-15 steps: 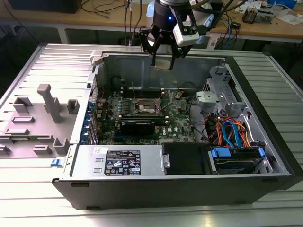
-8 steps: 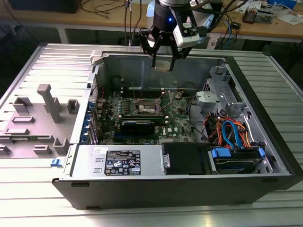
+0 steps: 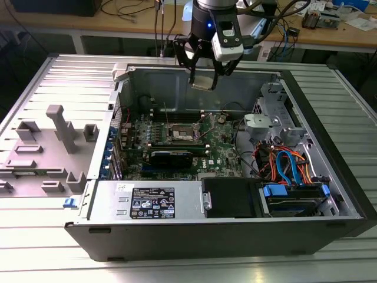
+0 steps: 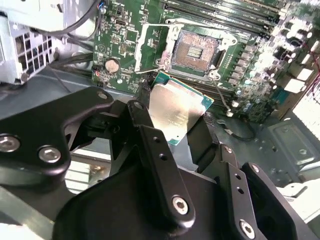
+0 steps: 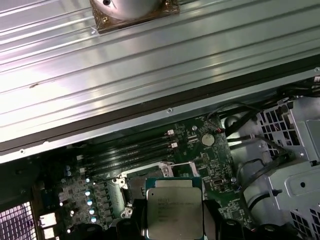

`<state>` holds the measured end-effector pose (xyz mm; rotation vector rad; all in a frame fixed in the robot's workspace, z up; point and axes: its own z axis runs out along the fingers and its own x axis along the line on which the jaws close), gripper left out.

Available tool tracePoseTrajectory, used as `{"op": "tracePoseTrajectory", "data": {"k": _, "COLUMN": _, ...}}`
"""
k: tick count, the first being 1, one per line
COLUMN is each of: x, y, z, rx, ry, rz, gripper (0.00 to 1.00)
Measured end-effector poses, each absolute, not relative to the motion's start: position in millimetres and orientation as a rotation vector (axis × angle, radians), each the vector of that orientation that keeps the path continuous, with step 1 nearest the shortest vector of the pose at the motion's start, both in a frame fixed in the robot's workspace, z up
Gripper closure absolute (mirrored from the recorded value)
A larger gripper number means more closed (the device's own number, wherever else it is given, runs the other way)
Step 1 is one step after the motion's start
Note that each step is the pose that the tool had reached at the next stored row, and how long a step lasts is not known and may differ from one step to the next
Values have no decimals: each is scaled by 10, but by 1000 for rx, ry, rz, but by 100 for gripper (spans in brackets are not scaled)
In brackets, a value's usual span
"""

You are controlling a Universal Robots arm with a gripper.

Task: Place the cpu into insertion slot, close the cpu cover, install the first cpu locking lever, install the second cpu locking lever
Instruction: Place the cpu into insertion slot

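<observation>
My gripper [image 3: 203, 79] is shut on the cpu [image 3: 202, 81], a flat silver-topped square chip, and holds it in the air above the back of the open computer case. In the second wrist view the cpu [image 4: 175, 107] sits clamped between the black fingers [image 4: 145, 125], a short way off the insertion slot [image 4: 195, 50]. The slot is open, with its dark contact field bare. The cpu cover [image 4: 141, 47] stands swung open beside it, and a thin wire lever [image 4: 222, 95] is loose at the other side. In the exterior view the insertion slot [image 3: 179, 134] lies below and in front of the gripper. The first wrist view shows the cpu [image 5: 175, 210] from its printed top.
Memory slots [image 3: 177, 115] run behind the socket and a black graphics card [image 3: 171, 156] lies in front of it. A drive cage with orange and blue cables [image 3: 288, 165] fills the exterior view's right. The power supply [image 3: 153, 200] is at the front. A grey fixture tray [image 3: 47, 147] lies outside the case.
</observation>
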<state>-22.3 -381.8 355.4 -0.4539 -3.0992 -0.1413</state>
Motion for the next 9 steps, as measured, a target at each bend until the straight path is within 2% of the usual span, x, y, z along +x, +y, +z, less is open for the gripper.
{"op": "tracePoseTrajectory", "data": {"k": 9, "x": -223, "y": -3819, "z": 3540, "rx": -640, "ry": -3072, "rz": -141, "gripper": 46}}
